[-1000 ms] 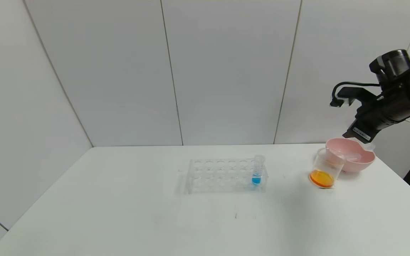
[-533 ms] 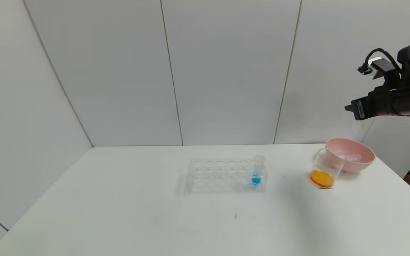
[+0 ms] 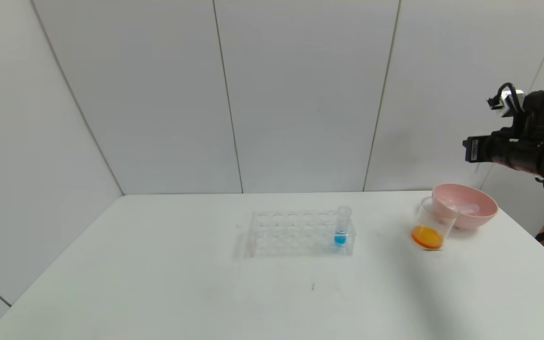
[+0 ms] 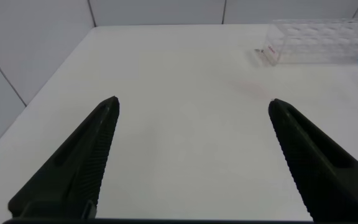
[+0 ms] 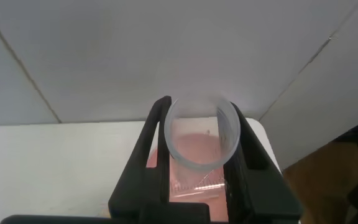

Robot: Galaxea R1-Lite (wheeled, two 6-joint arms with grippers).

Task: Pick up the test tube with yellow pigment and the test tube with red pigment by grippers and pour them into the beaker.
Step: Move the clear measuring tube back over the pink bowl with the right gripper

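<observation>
My right gripper (image 3: 470, 150) is raised at the far right, above and in front of the pink bowl. In the right wrist view it (image 5: 199, 106) is shut on a clear test tube (image 5: 194, 163), seen from its rim end; I see no pigment in it and cannot tell which tube it is. The beaker (image 3: 430, 224) stands on the table against the bowl's left side, with orange liquid (image 3: 427, 236) at its bottom. Another clear tube (image 3: 465, 208) lies in the bowl. My left gripper (image 4: 192, 104) is open and empty over bare table, out of the head view.
The pink bowl (image 3: 487, 215) sits near the table's right edge. A clear tube rack (image 3: 295, 233) stands mid-table holding a blue-liquid tube (image 3: 342, 226); the rack also shows in the left wrist view (image 4: 316, 40).
My right arm has risen from just over the pink bowl, swung level and drawn back to the right. The beaker, bowl and rack have not moved.
</observation>
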